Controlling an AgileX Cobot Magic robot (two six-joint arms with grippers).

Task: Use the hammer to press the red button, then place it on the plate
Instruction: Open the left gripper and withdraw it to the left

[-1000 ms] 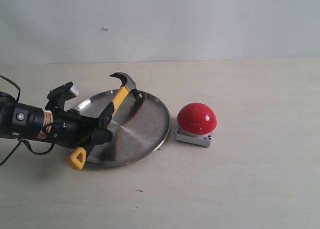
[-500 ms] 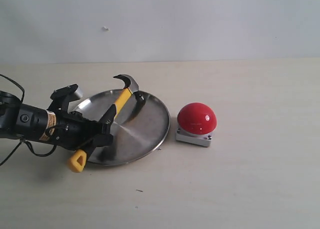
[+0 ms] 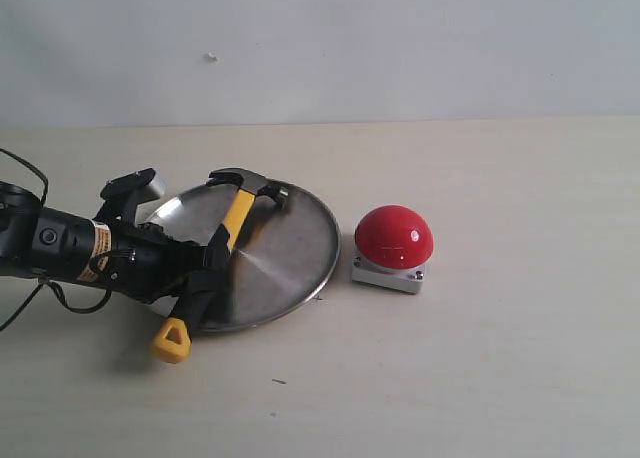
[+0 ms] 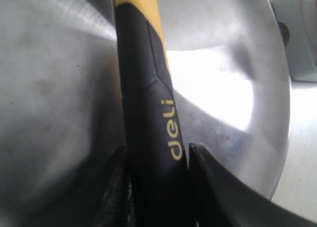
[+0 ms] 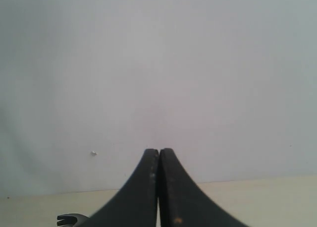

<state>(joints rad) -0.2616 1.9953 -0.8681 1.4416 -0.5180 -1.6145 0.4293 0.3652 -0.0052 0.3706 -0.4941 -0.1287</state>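
The hammer (image 3: 232,223) lies across the silver plate (image 3: 290,258). Its dark head rests near the far rim, and its yellow looped end (image 3: 172,340) sits on the table past the near rim. My left gripper (image 3: 207,266) straddles the black grip, open by a narrow margin. In the left wrist view the hammer's handle (image 4: 148,103) runs between the fingers (image 4: 213,182), with a thin gap on one side, over the plate (image 4: 223,88). The red button (image 3: 394,235) stands to the right of the plate, untouched. My right gripper (image 5: 158,151) is shut on nothing, facing the wall.
The beige table (image 3: 480,378) spreads in front of and to the right of the button. A pale wall (image 3: 400,48) rises behind it. The left arm's body and cables (image 3: 60,248) lie along the table's left side.
The hammer has dropped out of the left gripper's hold. Its head sank onto the plate and its looped end slid down to the table. The arm has barely moved.
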